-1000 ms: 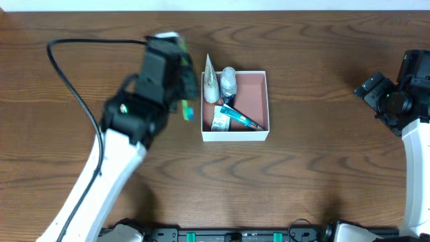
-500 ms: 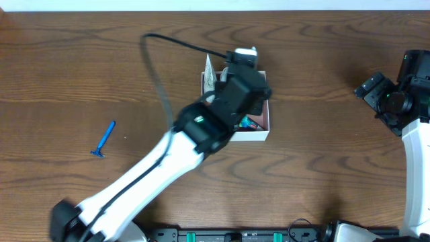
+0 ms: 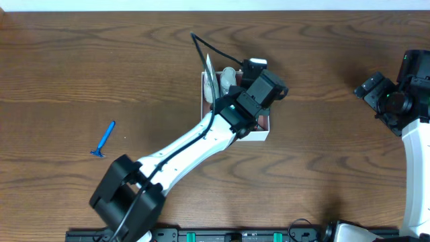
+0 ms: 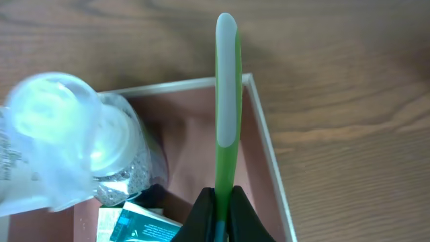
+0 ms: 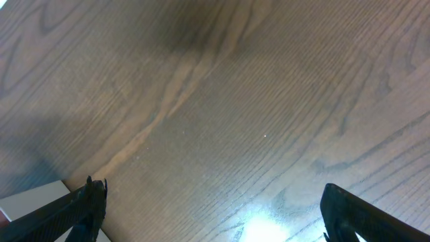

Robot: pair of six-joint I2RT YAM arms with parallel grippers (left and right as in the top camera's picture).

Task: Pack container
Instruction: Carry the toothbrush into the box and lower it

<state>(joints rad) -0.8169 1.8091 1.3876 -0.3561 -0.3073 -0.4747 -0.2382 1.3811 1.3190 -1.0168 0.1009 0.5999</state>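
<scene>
The container is a white-walled box with a pinkish-brown inside, at the table's middle. My left gripper is shut on a slim green toothbrush-like handle with a blue part at the jaws. It holds the handle over the right side of the container's inside, along the right wall. In the overhead view the left wrist covers most of the box. My right gripper is open and empty over bare wood, far right of the container.
In the container lie clear pouches with silvery contents and a teal printed packet. A pointed silver pouch sticks out over the back wall. A blue razor lies on the table at the left.
My left arm has swung from left of the container to over it, carrying the green handle. The blue razor came into view on the table. The right arm has not moved.
</scene>
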